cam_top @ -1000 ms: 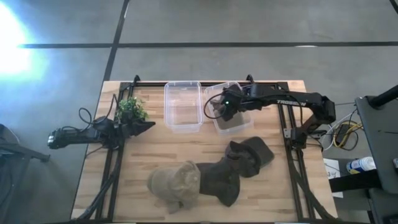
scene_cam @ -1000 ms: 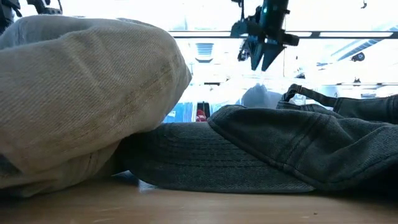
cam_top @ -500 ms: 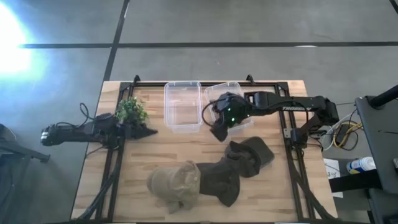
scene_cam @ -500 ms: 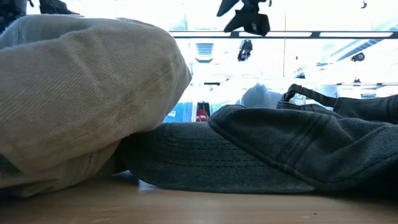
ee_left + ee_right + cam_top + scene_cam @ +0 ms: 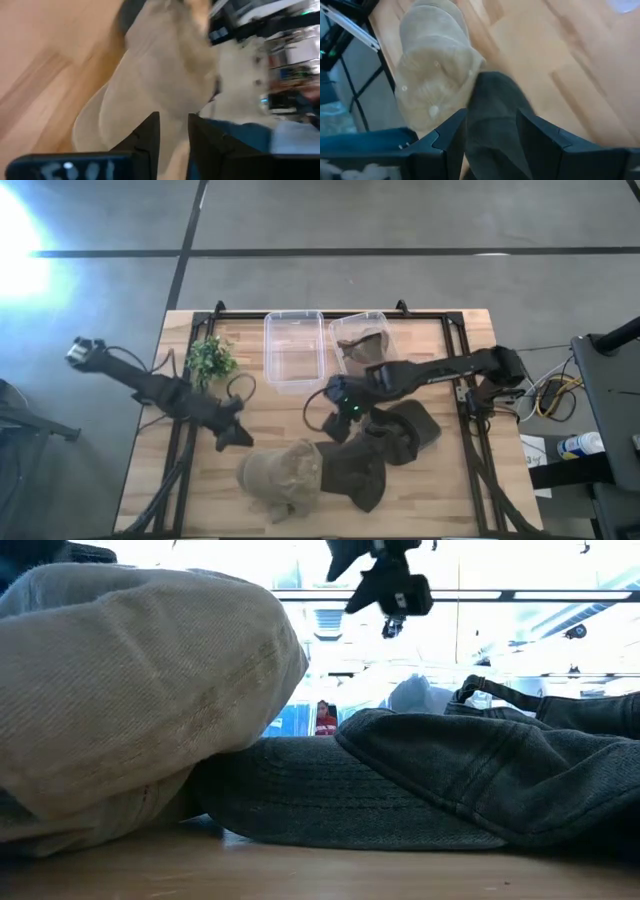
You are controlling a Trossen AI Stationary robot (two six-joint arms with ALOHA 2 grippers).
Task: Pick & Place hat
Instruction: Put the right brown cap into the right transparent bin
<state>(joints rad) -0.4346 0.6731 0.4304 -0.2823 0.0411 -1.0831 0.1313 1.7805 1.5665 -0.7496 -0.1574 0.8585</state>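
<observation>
Right gripper (image 5: 340,423) fingers (image 5: 451,134) spread apart, empty, hovering over the middle dark hat (image 5: 355,470), next to the tan hat (image 5: 281,472). Left gripper (image 5: 238,435) fingers (image 5: 145,137) slightly parted, empty, aimed at the tan hat. One hat (image 5: 362,345) already sits in the right bin (image 5: 372,320). Step: reach for the next hat; next, descend and pinch fabric. A second ago the right was over the bin, the left parked by the plant (image 5: 209,358); both came forward.

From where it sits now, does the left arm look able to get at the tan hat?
Probably yes. The left gripper hangs just beside the tan hat, fingers slightly apart, and bare table lies between them. The dark hat overlaps only the tan hat's far side, near the right gripper.
</observation>
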